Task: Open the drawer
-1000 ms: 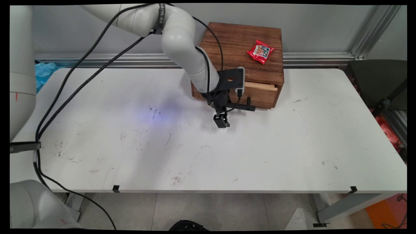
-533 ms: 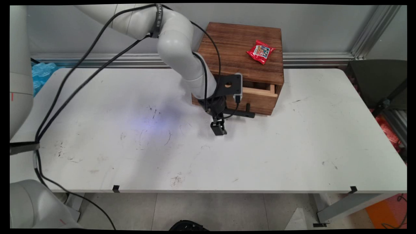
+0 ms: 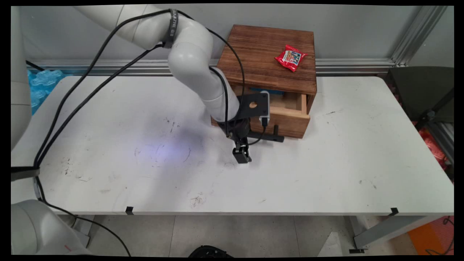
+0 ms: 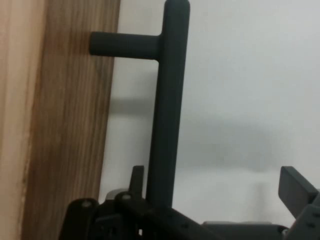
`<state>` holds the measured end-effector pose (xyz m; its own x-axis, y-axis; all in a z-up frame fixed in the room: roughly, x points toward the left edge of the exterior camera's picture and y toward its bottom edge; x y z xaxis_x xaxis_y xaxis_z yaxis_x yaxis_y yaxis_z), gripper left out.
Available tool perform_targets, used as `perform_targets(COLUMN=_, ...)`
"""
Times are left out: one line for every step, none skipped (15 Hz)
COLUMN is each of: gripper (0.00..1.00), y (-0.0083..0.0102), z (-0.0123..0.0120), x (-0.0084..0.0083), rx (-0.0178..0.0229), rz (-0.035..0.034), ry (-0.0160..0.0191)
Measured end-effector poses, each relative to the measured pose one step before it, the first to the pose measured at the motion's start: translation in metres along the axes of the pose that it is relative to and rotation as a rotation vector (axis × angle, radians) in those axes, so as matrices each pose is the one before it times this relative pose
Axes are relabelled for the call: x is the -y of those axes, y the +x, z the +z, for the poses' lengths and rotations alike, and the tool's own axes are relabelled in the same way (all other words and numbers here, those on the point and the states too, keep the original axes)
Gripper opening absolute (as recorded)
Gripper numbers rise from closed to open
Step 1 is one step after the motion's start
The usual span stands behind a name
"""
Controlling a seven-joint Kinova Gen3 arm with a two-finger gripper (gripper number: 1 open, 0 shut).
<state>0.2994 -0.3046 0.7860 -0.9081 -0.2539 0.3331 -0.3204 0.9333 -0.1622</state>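
Observation:
A brown wooden box (image 3: 261, 54) stands at the back of the table, with its drawer (image 3: 286, 121) pulled partly out toward the near side. Something blue (image 3: 266, 90) shows inside the drawer. The drawer's black bar handle (image 3: 268, 137) (image 4: 167, 110) runs between my fingers. My gripper (image 3: 241, 156) (image 4: 215, 190) is open. Its left finger (image 4: 136, 181) sits between the bar and the drawer front (image 4: 65, 125), close against the bar. The right finger (image 4: 296, 192) stands well clear of the bar. A red snack packet (image 3: 290, 57) lies on top of the box.
A crumpled blue plastic bag (image 3: 43, 81) lies beyond the table's back left corner. A dark chair (image 3: 422, 94) stands off the right end. A metal rail (image 3: 108, 65) runs along the wall behind the white table (image 3: 326, 163).
The drawer has slid out of the box toward the near side, uncovering its inside. My gripper moved with the handle, nearer and slightly left.

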Motion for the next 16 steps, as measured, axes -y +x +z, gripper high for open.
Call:
perform_targets(gripper=1.00, y=0.00068, z=-0.00193, x=-0.00664, rx=-0.00080, rz=-0.00179, ry=-0.00517)
perform_targets(gripper=1.00, y=0.00045, z=-0.00198, x=-0.00659, rx=-0.00015, rz=-0.00200, ry=-0.00545)
perform_targets(gripper=1.00, y=0.00035, z=-0.00187, x=-0.00677, rx=0.00045, rz=-0.00145, ry=-0.00656)
perform_targets(gripper=1.00, y=-0.00019, z=-0.00170, x=-0.00617, rx=0.00111, rz=-0.00149, ry=-0.00645)
perform_targets(gripper=1.00, y=-0.00042, z=-0.00202, x=-0.00722, rx=0.00174, rz=-0.00144, ry=-0.00778)
perform_targets(gripper=1.00, y=-0.00032, z=-0.00200, x=-0.00702, rx=0.00143, rz=-0.00135, ry=-0.00759)
perform_targets(gripper=1.00, y=-0.00011, z=-0.00162, x=-0.00614, rx=0.00086, rz=-0.00056, ry=-0.00690)
perform_targets(gripper=1.00, y=-0.00001, z=-0.00188, x=-0.00690, rx=0.00079, rz=-0.00115, ry=-0.00782)
perform_targets(gripper=1.00, y=0.00014, z=-0.00166, x=-0.00677, rx=0.00084, rz=-0.00095, ry=-0.00840)
perform_targets(gripper=1.00, y=0.00009, z=-0.00143, x=-0.00574, rx=0.00087, rz=-0.00068, ry=-0.00712)
perform_targets(gripper=1.00, y=0.00025, z=-0.00163, x=-0.00633, rx=0.00024, rz=-0.00105, ry=-0.00796)
perform_targets(gripper=1.00, y=0.00029, z=-0.00125, x=-0.00518, rx=0.00026, rz=-0.00062, ry=-0.00664)
perform_targets(gripper=1.00, y=0.00031, z=-0.00138, x=-0.00502, rx=-0.00003, rz=-0.00064, ry=-0.00621)
perform_targets(gripper=1.00, y=0.00065, z=-0.00169, x=-0.00642, rx=-0.00061, rz=-0.00008, ry=-0.00820)
perform_targets(gripper=1.00, y=0.00039, z=-0.00129, x=-0.00452, rx=-0.00021, rz=-0.00056, ry=-0.00547)
perform_targets(gripper=1.00, y=0.00030, z=-0.00128, x=-0.00432, rx=-0.00022, rz=0.00010, ry=-0.00511)
